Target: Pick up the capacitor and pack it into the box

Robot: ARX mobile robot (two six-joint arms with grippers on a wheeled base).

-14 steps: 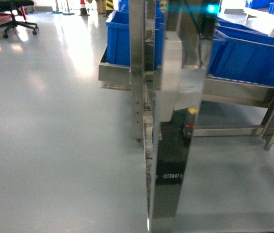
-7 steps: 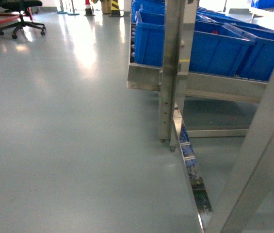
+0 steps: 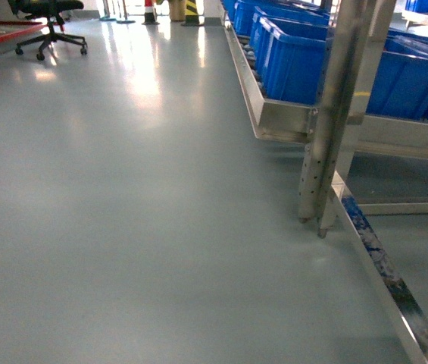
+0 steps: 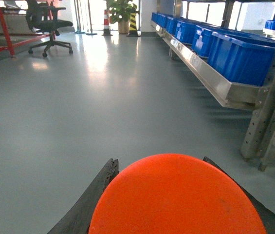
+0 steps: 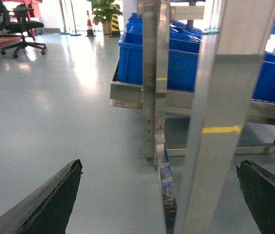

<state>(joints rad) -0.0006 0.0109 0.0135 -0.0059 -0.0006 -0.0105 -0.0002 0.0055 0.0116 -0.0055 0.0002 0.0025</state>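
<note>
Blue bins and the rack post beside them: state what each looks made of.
Blue bins: apparently moulded plastic, uniform colour with a soft sheen. Rack post: bare metal, likely steel or aluminium, with a brushed silver shine and punched holes.

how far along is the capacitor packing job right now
Nothing looks packed: no box is in view, only blue bins on a metal rack. The left gripper holds a round orange object, likely the capacitor; the right gripper is open and empty. Only packing remains.
</note>
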